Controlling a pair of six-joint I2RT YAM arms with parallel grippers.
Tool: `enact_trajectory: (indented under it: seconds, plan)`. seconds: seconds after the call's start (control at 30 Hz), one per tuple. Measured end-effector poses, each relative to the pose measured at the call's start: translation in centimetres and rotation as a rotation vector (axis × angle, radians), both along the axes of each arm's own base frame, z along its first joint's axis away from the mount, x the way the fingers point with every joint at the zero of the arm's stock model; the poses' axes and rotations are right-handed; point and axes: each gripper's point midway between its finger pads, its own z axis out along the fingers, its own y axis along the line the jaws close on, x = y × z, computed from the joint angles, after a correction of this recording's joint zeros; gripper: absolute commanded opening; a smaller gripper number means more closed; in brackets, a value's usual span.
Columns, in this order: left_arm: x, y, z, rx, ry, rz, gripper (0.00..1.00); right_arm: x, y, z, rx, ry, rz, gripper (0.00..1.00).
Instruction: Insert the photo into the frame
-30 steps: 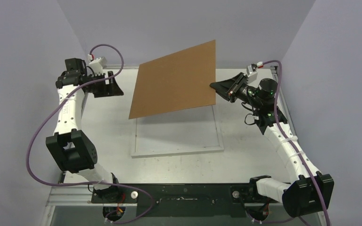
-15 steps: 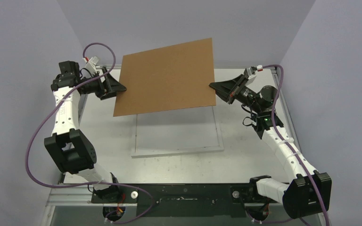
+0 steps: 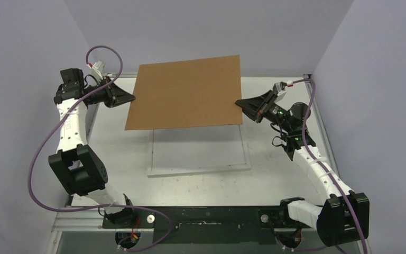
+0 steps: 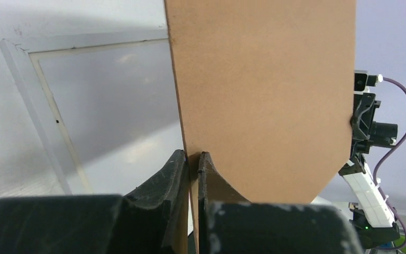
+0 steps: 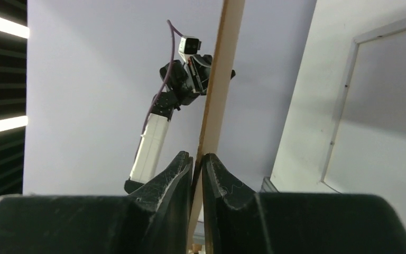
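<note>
A brown cardboard backing board [image 3: 185, 92] hangs level in the air above the table. My left gripper [image 3: 131, 98] is shut on its left edge, and the left wrist view shows the board [image 4: 264, 95] pinched between the jaws of that gripper [image 4: 192, 156]. On the opposite edge my right gripper [image 3: 238, 102] holds the board, which appears edge-on [image 5: 222, 79] between its near-shut jaws [image 5: 197, 157]. The white frame [image 3: 198, 170] lies flat on the table under the board, partly covered by it, and also shows in both wrist views [image 4: 41, 106] [image 5: 343, 90]. The photo is out of view.
Lilac walls close in the table on the left, back and right. The table's metal rail [image 3: 312, 100] runs along the right edge behind my right arm. Both arm bases sit on the black bar [image 3: 211, 217] at the near edge.
My left gripper rose a little and shut on the board's left edge. The board swung closer to level and its left edge shifted left, with the right gripper hardly moving.
</note>
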Motion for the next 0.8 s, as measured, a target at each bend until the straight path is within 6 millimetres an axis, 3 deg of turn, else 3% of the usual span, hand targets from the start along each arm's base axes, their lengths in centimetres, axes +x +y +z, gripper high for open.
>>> enact_trajectory:
  seconds: [0.1,0.17,0.37,0.43,0.57,0.8]
  plan:
    - [-0.2,0.2,-0.1,-0.002,0.007,0.003,0.0,0.1,0.0,-1.4,-0.042,0.003,0.009,0.15]
    - [-0.3,0.4,-0.2,-0.001,0.013,0.006,0.08,0.0,0.1,-2.5,-0.064,0.007,0.02,0.14]
    - [-0.4,0.5,0.0,-0.015,-0.003,-0.004,0.29,-0.4,0.4,-9.2,-0.107,0.13,0.059,0.09]
    - [-0.5,0.3,0.3,-0.043,-0.004,-0.007,0.33,-0.5,0.5,-10.6,-0.114,0.156,0.075,0.09]
    - [-0.3,0.1,0.9,-0.093,-0.012,0.006,0.35,0.0,0.8,-11.9,-0.124,0.132,0.1,0.1]
    - [-1.1,-0.9,3.5,-0.204,-0.043,0.002,0.29,1.1,2.1,-13.5,-0.105,0.077,0.148,0.1]
